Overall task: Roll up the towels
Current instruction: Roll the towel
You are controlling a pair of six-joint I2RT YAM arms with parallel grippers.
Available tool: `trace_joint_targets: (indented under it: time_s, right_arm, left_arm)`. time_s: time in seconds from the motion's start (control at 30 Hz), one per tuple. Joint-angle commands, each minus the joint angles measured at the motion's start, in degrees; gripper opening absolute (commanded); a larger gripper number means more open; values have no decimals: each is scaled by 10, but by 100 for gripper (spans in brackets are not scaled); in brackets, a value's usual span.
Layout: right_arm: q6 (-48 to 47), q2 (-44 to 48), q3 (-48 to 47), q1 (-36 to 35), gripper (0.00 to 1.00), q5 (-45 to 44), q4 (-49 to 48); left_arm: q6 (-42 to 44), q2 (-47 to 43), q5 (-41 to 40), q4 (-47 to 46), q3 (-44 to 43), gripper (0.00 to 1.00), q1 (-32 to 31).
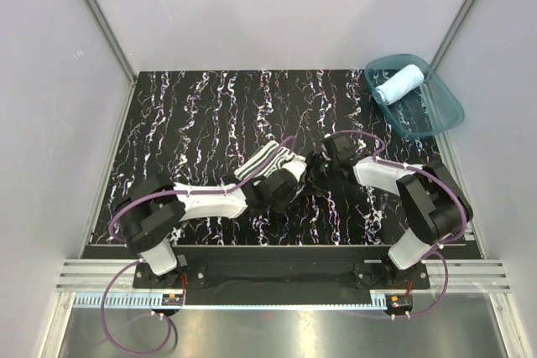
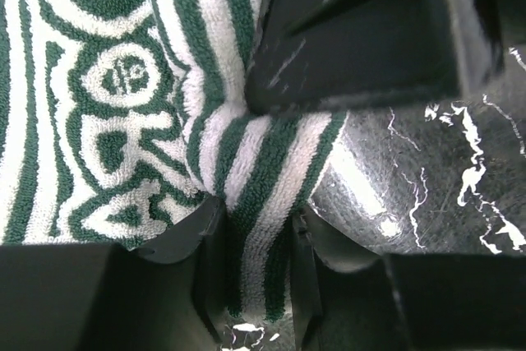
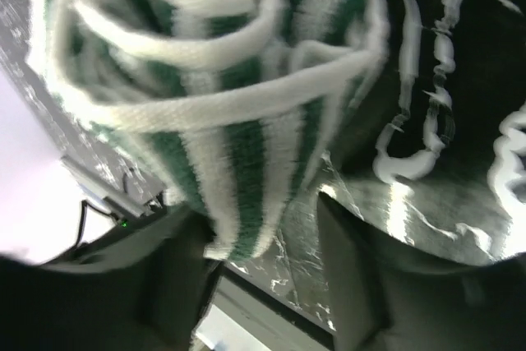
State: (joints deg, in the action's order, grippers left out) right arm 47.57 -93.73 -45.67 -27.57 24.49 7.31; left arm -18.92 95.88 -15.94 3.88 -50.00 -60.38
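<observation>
The green-and-white striped towel lies partly rolled at the middle of the table. My left gripper is shut on a folded striped edge of it; in the left wrist view the strip is pinched between the fingers of my left gripper, with the printed band to the left. My right gripper faces it from the right. In the right wrist view the towel's rolled end hangs between the spread fingers of my right gripper, against one finger and clear of the other. The light blue towel lies rolled in the tub.
The translucent teal tub stands at the far right corner of the black marbled table. White walls with metal frame rails enclose the table on three sides. The right gripper's body fills the top of the left wrist view.
</observation>
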Motion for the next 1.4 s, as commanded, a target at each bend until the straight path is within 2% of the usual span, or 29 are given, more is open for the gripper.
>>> trace_joint_targets:
  time_s: [0.0,0.1,0.27,0.53,0.73,0.93,1.07,1.3,1.37]
  right_arm:
    - [-34,19,-13,-9,64,3,101]
    - [-44,41,-36,-8,71,-29,140]
    - [-47,101,-57,-8,77,-74,172]
    - [-16,200,8,-8,87,-63,101]
    - [-2,206,50,-8,87,-49,58]
    - [12,178,81,-8,86,-34,-15]
    - [17,161,96,-9,86,-36,-55]
    - [31,141,128,-8,84,-68,-141]
    - [38,138,138,-8,80,-81,-158]
  left_arm:
    - [0,9,65,-37,31,23,27]
    - [-9,-1,109,-57,50,23,52]
    - [-16,-9,172,-76,65,23,79]
    - [-58,4,309,-100,72,23,130]
    - [-92,20,415,-132,75,24,172]
    - [-113,100,546,-146,44,28,206]
    - [-104,132,570,-108,15,31,219]
    - [-142,158,624,-135,10,36,238]
    - [-144,166,638,-130,4,37,240]
